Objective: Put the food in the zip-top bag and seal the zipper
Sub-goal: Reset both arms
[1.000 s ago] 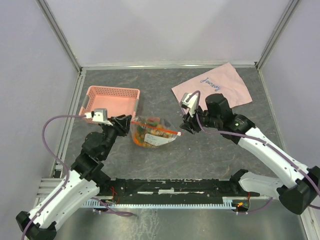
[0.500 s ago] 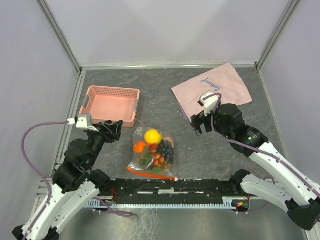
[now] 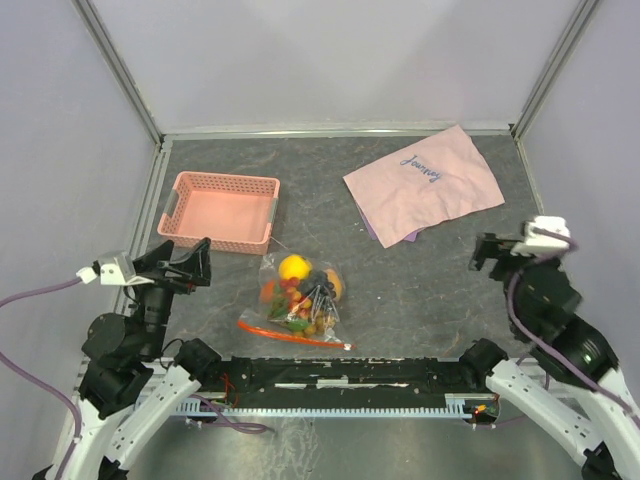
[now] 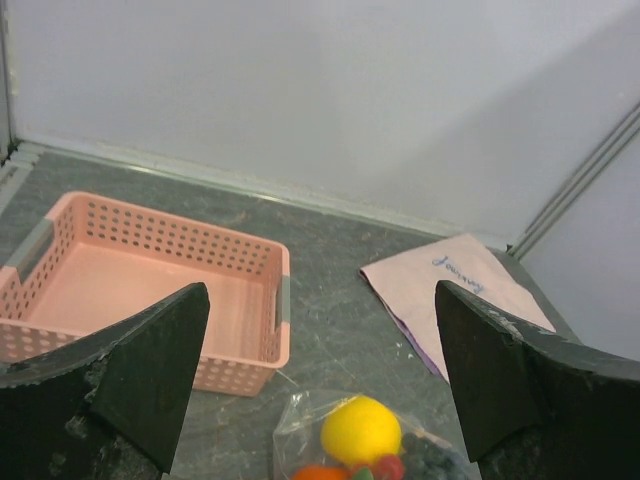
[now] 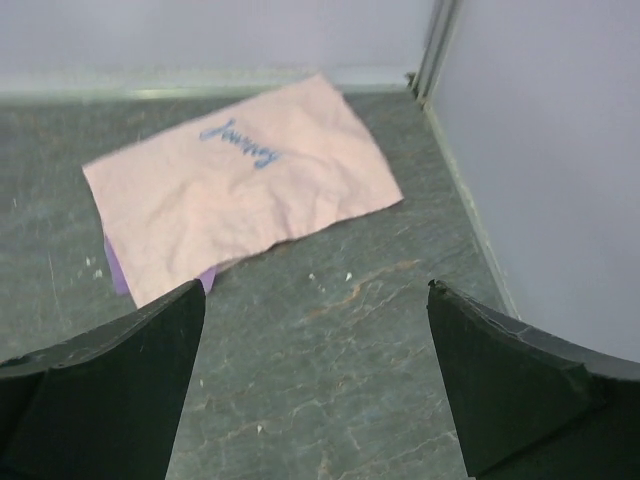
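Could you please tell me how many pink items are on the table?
2: the pink basket at the back left and the pink cloth at the back right; a purple edge shows beneath it.

We see soft, even light from above; shadows on the desk [image 3: 420, 290] are faint. The top view is sharp; the right wrist view looks slightly soft, its near fingers [image 5: 100, 400] dark.

Clear crinkly zip-top bag [image 3: 300, 296] — glossy plastic; pink perforated basket [image 3: 222, 181] ahead-left of the left gripper [image 4: 320, 290] — matt plastic.
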Action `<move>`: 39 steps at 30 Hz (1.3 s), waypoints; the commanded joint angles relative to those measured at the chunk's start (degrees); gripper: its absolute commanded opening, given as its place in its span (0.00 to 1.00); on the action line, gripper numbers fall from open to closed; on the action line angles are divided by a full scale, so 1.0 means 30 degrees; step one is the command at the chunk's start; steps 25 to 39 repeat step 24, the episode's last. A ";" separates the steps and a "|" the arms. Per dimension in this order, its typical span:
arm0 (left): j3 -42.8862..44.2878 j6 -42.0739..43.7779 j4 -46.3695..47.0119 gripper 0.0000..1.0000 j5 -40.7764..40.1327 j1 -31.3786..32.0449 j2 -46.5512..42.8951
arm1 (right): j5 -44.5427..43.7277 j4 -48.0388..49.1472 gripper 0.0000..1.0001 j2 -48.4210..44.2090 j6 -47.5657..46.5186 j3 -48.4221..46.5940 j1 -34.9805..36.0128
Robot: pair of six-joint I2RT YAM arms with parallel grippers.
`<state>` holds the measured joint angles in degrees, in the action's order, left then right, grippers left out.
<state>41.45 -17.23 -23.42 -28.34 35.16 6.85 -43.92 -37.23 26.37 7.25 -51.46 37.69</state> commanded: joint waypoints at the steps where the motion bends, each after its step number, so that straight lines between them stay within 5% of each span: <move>1: -0.0702 0.2026 0.2853 1.00 -0.0734 0.0014 -0.1044 | -0.2275 0.0218 0.99 -0.3072 -0.0902 0.0665 -0.0042; 8: -0.1945 0.2674 0.2974 0.99 -0.1978 0.0018 -0.1522 | -0.2188 0.1669 0.99 -0.5617 -0.1200 0.2346 -0.0016; 39: -0.2365 0.3488 0.2808 1.00 -0.1189 -0.0217 -0.0962 | -0.0229 0.1401 0.99 -0.4964 -0.1537 0.2064 -0.0037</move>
